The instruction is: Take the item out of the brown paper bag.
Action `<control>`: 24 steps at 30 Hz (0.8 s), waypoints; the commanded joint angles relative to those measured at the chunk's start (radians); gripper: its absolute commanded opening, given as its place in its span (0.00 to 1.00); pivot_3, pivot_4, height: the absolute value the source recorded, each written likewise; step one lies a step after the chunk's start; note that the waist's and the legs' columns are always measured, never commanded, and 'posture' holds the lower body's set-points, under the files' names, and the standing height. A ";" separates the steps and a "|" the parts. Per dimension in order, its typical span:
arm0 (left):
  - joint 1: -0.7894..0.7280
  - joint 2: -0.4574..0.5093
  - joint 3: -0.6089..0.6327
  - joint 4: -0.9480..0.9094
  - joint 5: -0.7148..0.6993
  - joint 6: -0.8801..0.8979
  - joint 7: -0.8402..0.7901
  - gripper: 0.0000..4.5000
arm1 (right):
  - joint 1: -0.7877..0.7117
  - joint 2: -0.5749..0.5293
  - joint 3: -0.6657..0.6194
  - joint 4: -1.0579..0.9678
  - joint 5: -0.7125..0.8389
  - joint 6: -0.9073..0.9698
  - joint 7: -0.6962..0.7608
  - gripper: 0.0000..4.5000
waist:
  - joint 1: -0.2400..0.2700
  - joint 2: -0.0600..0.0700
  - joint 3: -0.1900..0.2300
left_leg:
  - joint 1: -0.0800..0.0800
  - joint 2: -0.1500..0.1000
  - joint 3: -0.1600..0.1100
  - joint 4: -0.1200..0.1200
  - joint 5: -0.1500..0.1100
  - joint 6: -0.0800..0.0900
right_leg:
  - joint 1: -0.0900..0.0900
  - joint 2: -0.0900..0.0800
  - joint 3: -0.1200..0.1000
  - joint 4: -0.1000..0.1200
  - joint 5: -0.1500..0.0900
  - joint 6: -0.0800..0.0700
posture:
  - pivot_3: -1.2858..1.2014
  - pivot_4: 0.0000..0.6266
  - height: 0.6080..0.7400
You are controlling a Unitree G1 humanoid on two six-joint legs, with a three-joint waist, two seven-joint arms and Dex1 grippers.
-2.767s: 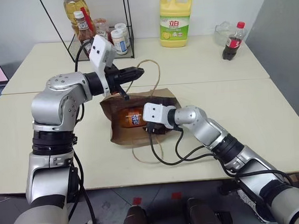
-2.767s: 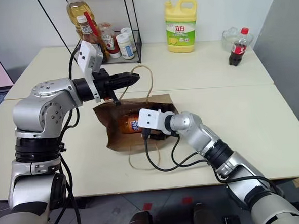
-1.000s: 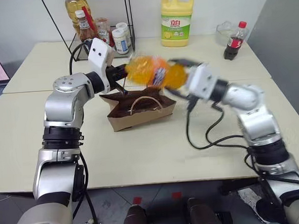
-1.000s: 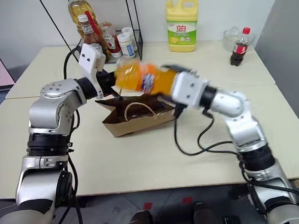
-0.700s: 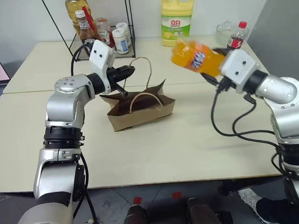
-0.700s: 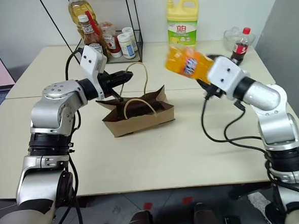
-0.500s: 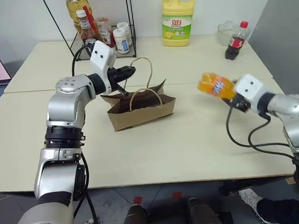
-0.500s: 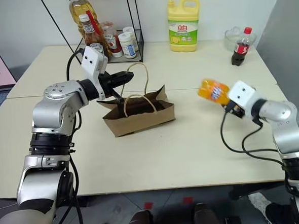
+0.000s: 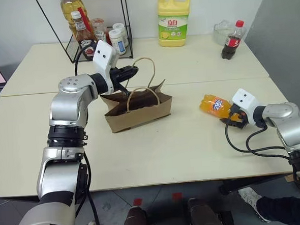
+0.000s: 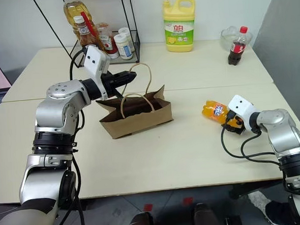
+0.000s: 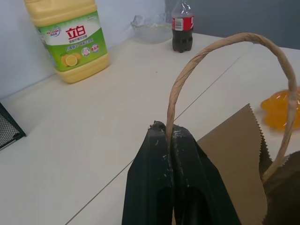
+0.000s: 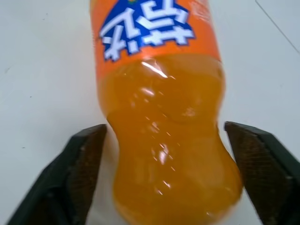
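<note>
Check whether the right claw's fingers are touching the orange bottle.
Apart. In the right wrist view the fingers stand wide on either side of the bottle, with pale table visible in the gaps.

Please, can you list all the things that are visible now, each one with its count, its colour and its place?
Orange soda bottle: one, orange, lying on table between right hand's open fingers.
Paper bag: one, brown, table middle.
Detergent jug: one, yellow, far edge.
Cola bottle: one, dark, red cap, far right.
Glass bowl: one, clear, behind cola.
Wire rack: one, black, far left, holding condiment bottles.
Table: one, cream.
Left hand: shut on bag handle.
Right hand: open.
</note>
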 commanded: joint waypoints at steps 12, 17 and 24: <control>0.003 0.075 0.090 -0.058 -0.060 0.054 -0.014 0.55 | 0.092 0.074 -0.169 -0.356 0.183 0.057 -0.083 1.00 | 0.000 0.000 0.000 | 0.000 0.000 0.000 0.000 0.000 0.000 | 0.000 0.000 0.000 0.001 0.000 0.000 | 0.52 0.24 1.00; 0.043 0.123 0.157 -0.131 -0.102 0.108 0.007 0.89 | 0.109 0.135 -0.188 -0.423 0.198 0.073 -0.170 1.00 | 0.000 0.000 0.000 | 0.000 0.000 0.000 0.000 0.000 0.000 | 0.000 0.000 0.000 0.001 0.000 0.000 | 0.52 0.24 1.00; 0.252 0.179 0.298 -0.324 -0.099 0.135 0.149 1.00 | 0.197 0.237 -0.204 -0.532 0.222 0.068 -0.283 1.00 | 0.000 0.000 0.000 | 0.000 0.001 0.000 0.000 0.000 0.000 | 0.000 0.000 0.000 0.001 0.000 0.000 | 0.52 0.24 1.00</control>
